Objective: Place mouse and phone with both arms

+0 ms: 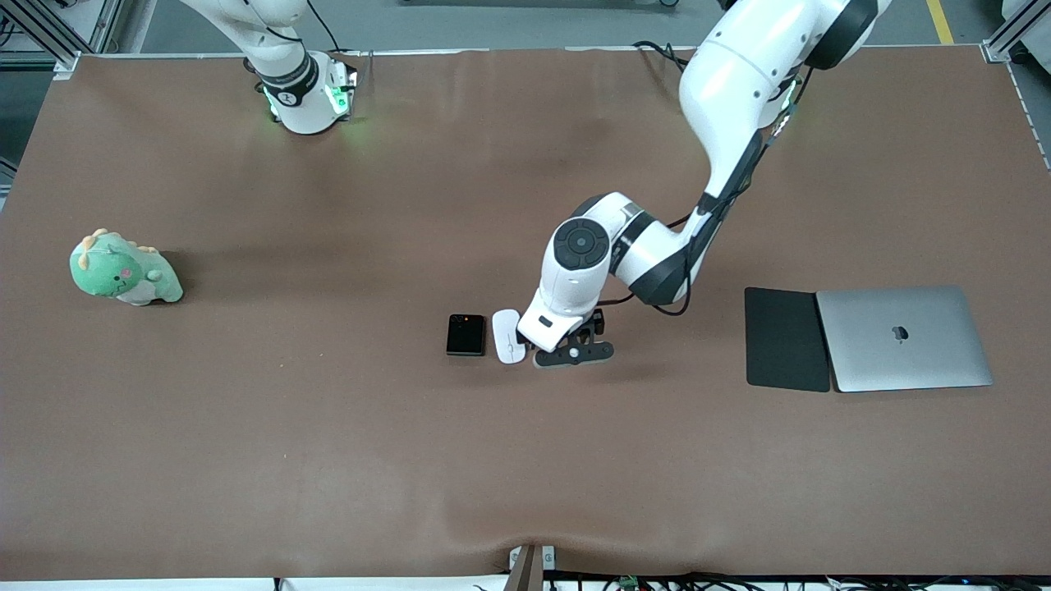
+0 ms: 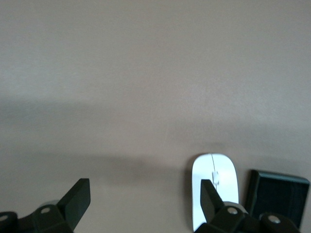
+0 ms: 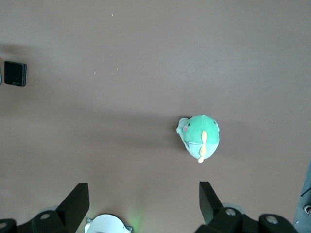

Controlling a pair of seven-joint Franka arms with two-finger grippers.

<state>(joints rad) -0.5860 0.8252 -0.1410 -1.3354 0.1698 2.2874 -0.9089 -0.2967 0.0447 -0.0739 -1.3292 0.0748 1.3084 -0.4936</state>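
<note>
- Scanning from the right arm's end of the surface [image 1: 328, 460], I see a green plush dinosaur [image 1: 123, 269] lying alone, well apart from everything else; I judge it plays no part in this job.
- My right arm waits folded up near its base, and the right gripper [image 3: 141, 206] hangs high over bare surface with the plush below it, its fingers spread wide and holding nothing. I read that as parked until the phone's turn comes.
- Next comes the phone [image 1: 465, 335], flat on the surface near the middle, untouched.
- Just beside it, toward the left arm's end, lies the mouse [image 1: 508, 336], lengthwise parallel to the phone, a narrow gap between them.
- My left gripper [image 1: 575, 349] sits low by the mouse, on the side away from the phone. In the left wrist view its fingers [image 2: 77, 199] stand spread, nothing between them, and the mouse [image 2: 214, 187] lies at one fingertip, not centred in the gap.
- So I'd shift that gripper toward the mouse before closing; the phone so close leaves little room for a finger.
- At the left arm's end, a black pad [image 1: 786, 338] lies against a closed silver laptop [image 1: 903, 337]; probably where the mouse belongs.
</note>
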